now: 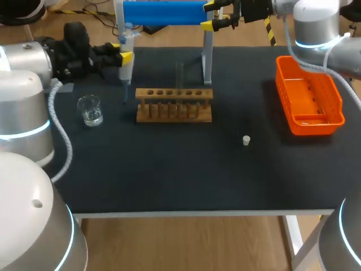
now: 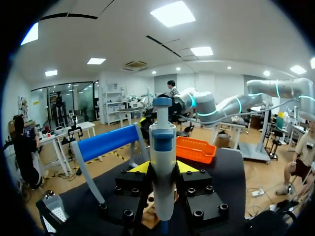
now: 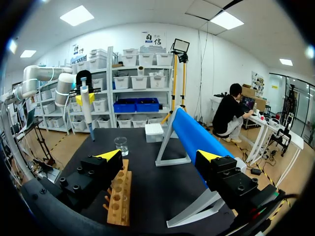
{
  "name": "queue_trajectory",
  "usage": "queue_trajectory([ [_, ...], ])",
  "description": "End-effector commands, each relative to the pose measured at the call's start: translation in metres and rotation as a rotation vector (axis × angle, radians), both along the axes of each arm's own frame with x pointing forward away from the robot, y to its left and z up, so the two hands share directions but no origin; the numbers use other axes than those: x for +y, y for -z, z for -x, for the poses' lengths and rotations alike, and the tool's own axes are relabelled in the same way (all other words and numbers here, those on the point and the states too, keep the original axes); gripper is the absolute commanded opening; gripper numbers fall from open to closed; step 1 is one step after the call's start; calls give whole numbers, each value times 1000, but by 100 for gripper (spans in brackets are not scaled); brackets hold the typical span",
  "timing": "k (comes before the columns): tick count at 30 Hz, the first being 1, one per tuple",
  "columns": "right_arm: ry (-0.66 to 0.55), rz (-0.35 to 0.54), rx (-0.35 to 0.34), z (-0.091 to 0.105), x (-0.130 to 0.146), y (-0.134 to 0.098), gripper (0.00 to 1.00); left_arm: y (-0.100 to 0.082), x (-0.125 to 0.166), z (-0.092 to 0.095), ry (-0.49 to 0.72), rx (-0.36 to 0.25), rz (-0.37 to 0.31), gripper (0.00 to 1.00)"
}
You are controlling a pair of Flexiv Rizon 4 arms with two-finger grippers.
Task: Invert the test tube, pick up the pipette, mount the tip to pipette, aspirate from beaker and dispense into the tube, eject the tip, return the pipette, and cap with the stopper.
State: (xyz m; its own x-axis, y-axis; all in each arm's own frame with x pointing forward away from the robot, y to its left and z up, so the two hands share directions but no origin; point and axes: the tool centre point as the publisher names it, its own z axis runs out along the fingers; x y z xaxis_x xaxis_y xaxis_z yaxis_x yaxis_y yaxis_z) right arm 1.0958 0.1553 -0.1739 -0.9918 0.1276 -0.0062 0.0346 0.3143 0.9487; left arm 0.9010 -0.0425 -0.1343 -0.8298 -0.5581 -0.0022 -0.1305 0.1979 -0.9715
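Head view: left fingers (image 1: 127,57) grip the upright pipette (image 1: 126,72) near the beaker (image 1: 90,110); right fingers (image 1: 207,25) spread wide

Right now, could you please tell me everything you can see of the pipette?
The pipette is a slim, plastic-looking tool: pale grey body, blue collar, blue plunger knob on top, thin end below. It hangs upright above the table, held from both sides by the left gripper, behind the beaker and off the rack's left end. Nothing else touches it.
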Motion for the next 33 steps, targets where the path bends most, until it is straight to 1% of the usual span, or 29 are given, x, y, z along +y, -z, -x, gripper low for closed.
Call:
queue_trajectory([
  [1, -4, 4, 3, -1, -1, -1, 100, -11, 18, -14, 19, 24, -8, 0],
  [8, -4, 4, 3, -1, -1, -1, 100, -19, 28, -51, -48, 49, -24, 0],
  [12, -4, 4, 3, -1, -1, -1, 100, -19, 27, -74, -88, 79, -35, 0],
  [14, -4, 4, 3, -1, -1, -1, 100, -18, 26, -84, -97, 79, -33, 0],
  [19, -4, 4, 3, -1, -1, -1, 100, -11, 21, -104, -144, 101, -32, 0],
  [26, -4, 4, 3, -1, -1, -1, 100, -8, 9, -129, -198, 125, -29, 0],
  [28, -4, 4, 3, -1, -1, -1, 100, -5, 5, -137, -212, 139, -43, 0],
  [33, -4, 4, 3, -1, -1, -1, 100, 1, 0, -154, -252, 156, -46, 0],
])
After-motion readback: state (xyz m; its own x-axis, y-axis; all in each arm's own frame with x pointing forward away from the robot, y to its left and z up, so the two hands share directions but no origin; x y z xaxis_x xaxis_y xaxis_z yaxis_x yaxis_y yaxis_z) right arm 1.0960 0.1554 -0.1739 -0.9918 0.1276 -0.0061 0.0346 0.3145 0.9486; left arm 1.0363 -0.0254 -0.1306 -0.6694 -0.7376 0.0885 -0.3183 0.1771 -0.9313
